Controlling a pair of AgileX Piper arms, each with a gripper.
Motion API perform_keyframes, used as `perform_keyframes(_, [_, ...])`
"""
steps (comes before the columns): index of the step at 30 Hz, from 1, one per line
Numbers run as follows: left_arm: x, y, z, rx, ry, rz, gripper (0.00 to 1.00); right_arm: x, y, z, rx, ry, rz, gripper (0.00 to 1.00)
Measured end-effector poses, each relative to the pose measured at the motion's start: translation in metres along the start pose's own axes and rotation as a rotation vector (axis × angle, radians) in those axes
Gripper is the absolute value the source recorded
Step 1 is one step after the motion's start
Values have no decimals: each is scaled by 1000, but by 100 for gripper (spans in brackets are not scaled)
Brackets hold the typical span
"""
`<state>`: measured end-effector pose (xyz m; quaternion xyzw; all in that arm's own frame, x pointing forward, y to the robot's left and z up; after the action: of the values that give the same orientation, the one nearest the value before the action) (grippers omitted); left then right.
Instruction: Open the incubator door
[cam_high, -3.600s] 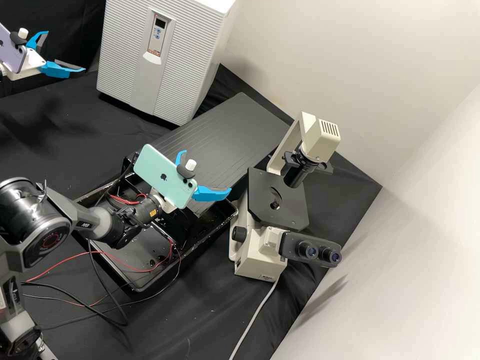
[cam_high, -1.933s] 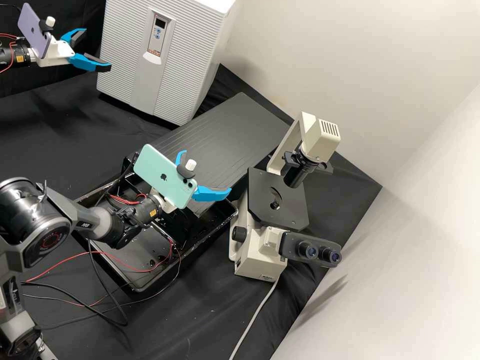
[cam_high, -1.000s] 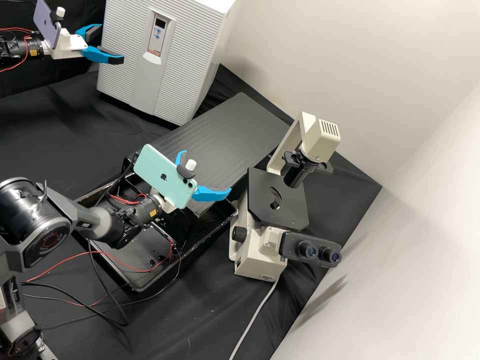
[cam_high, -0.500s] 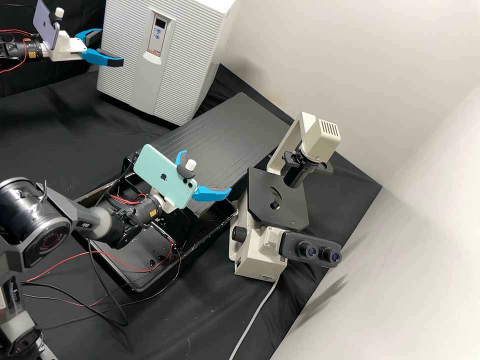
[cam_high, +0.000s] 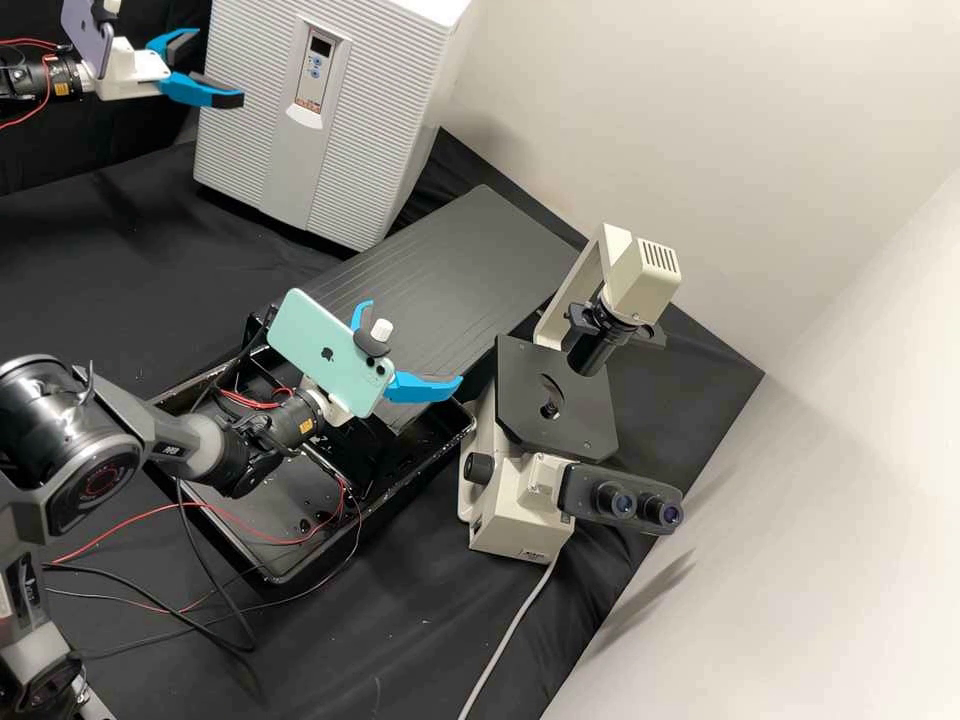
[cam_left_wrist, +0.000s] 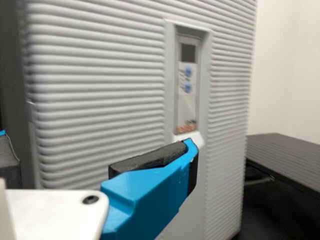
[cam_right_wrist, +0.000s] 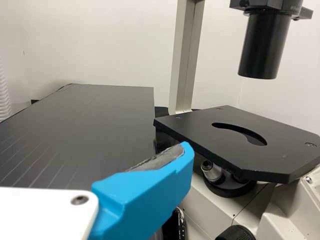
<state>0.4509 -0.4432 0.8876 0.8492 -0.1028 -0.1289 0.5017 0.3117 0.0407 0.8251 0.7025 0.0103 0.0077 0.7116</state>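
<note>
- The task's thing, the incubator door, is the ribbed front of the incubator, which stands upright at the far left of the table. It looks shut, and faces the near side, presumably so that an arm can get at it.
- The left gripper is held level at the incubator's left side. Its fingers are wide apart with nothing between them: one lies across the line of the door, the other out beyond its left edge. That spread seems meant to straddle the edge. Whether either finger touches it, I cannot tell.
- The right gripper hangs above the tray, pointing towards the microscope on the right. Its fingers are wide too, holding nothing; it is likely just parked, as this job calls for one arm.
- A phone is clamped over each gripper, a purple one on the left and a green one on the right, probably to film what the fingers do.
- The work seems to be at the approach, with the pull to come. Next the left gripper should settle on the edge and draw it outward. A shallow hold could slip, or nudge the whole incubator.
</note>
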Motion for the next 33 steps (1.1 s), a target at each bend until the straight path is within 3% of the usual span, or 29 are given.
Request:
perform_keyframes(4, [5,0,-12,-11,25,2,100,0,0,0,0,0,0,100])
perform_keyframes(7, [6,-6,-20,-26,56,-23,100,0,0,0,0,0,0,100])
perform_keyframes(10, [7,-12,-22,-33,62,-38,100,0,0,0,0,0,0,100])
perform_keyframes(17, [6,-12,-22,-50,61,-39,100,0,0,0,0,0,0,100])
perform_keyframes(24, [10,-13,-12,-77,37,-44,100,0,0,0,0,0,0,100])
perform_keyframes(28, [12,-8,1,-54,-7,-47,100,0,0,0,0,0,0,100])
perform_keyframes(33, [17,-7,16,-64,-59,-50,100,0,0,0,0,0,0,100])
